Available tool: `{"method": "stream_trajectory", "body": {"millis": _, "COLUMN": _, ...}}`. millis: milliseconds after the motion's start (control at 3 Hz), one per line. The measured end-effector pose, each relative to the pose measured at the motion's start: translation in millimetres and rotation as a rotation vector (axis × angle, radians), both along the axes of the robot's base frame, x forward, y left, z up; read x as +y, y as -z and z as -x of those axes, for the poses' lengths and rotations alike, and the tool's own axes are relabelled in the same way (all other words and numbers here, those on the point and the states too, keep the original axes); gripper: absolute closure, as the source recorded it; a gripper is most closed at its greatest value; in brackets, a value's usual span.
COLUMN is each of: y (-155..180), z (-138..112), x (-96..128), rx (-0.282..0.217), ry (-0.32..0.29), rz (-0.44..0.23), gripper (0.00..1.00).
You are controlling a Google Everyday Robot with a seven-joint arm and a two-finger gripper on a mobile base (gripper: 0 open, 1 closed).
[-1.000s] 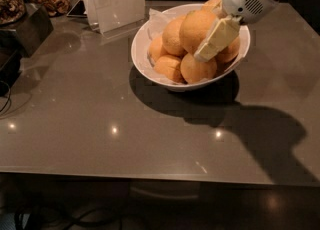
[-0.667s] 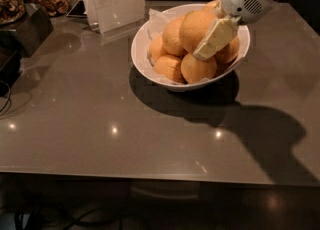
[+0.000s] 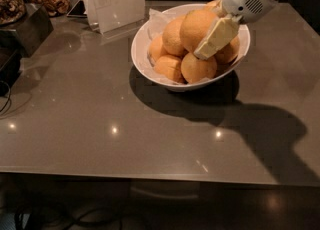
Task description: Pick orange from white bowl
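gripper [image 3: 214, 35] reaches in from upper right, laid on the orange's right flank; spread or pinching: cannot tell | orange [image 3: 196, 26] touching, just left of it, topping the pile in the white bowl [image 3: 136, 59] | round, no long axis, no heading | bowl sits rear-centre on bench [image 3: 100, 124]
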State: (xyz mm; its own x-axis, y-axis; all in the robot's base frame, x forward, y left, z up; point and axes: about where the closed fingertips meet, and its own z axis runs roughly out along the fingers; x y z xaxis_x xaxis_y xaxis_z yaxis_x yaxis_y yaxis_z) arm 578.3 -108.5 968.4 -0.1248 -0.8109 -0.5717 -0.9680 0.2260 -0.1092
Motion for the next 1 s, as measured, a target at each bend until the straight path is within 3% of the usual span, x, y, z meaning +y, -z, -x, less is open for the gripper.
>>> {"method": "stream_trajectory", "body": {"millis": 333, "y": -7.5, "z": -0.6, "x": -6.6, "rx": 0.020, "ry": -0.042, "rz": -0.084, "gripper": 1.00}}
{"method": "stream_trajectory", "body": {"millis": 1000, "y": -39.8, "z": 3.1, "x": -36.7, "rx": 0.048, "ry": -0.049, "rz": -0.300, "gripper": 1.00}}
